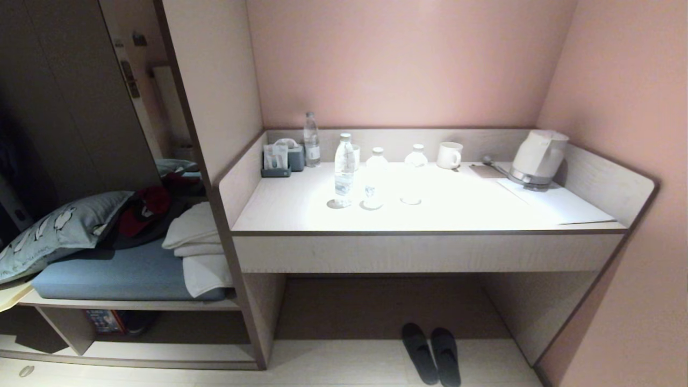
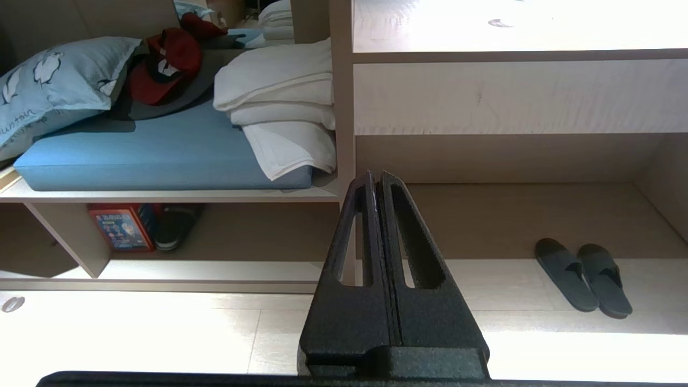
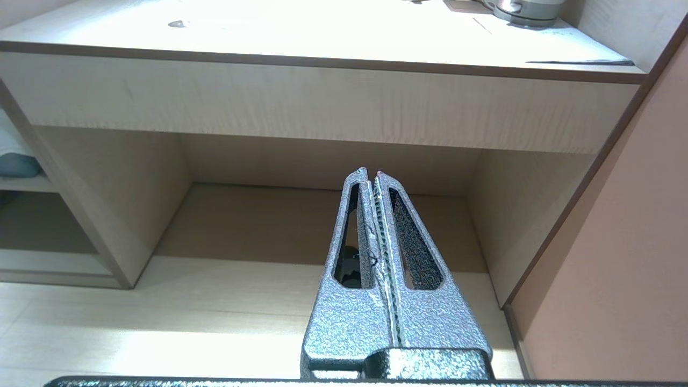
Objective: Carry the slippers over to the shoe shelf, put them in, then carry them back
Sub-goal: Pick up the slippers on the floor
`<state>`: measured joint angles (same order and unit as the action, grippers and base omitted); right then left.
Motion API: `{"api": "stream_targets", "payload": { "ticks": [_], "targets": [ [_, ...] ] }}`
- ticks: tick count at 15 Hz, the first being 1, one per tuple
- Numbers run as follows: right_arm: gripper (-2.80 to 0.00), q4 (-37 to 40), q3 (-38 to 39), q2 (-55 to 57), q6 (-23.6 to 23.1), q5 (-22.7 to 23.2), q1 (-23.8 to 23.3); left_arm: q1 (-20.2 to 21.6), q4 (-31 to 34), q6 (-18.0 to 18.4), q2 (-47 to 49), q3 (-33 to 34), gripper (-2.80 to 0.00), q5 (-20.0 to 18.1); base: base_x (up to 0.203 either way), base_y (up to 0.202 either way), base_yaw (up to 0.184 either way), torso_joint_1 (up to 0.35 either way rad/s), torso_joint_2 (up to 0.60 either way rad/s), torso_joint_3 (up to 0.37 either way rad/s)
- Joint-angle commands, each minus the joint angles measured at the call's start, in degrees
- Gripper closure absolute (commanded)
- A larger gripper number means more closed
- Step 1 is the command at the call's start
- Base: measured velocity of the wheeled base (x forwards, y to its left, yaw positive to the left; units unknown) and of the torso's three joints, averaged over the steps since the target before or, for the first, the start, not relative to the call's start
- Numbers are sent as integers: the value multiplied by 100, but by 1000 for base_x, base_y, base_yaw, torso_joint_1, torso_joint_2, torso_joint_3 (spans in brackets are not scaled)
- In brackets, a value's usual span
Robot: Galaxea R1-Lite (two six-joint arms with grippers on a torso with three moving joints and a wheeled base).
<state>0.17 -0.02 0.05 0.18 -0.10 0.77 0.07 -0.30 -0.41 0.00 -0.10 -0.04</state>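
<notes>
The slippers (image 1: 431, 353) lay paired on the pale floor (image 1: 333, 365) under the desk (image 1: 430, 215), well right of the shoe shelf (image 1: 161, 352). My left jaws and right jaws were pressed together, empty. I judged both must spread and drop low before gripping.

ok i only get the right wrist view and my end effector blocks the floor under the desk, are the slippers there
observer: yes, the slippers lie side by side under the desk, untouched
operator: anything in the shoe shelf already
observer: the shoe shelf, left of the desk, holds a black shoe beside a red-and-blue box
operator: and the left end effector
observer: the left end effector is shut and empty
</notes>
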Motion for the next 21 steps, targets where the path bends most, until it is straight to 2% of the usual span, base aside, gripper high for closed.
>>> {"api": "stream_targets", "payload": {
  "ticks": [1, 21],
  "targets": [
    [0, 1, 2, 4, -1, 1, 2, 1, -5, -2, 0, 1, 0, 4, 0, 0, 0, 0, 0, 0],
    [0, 1, 2, -5, -1, 1, 2, 1, -5, -2, 0, 1, 0, -5, 0, 0, 0, 0, 0, 0]
  ]
}}
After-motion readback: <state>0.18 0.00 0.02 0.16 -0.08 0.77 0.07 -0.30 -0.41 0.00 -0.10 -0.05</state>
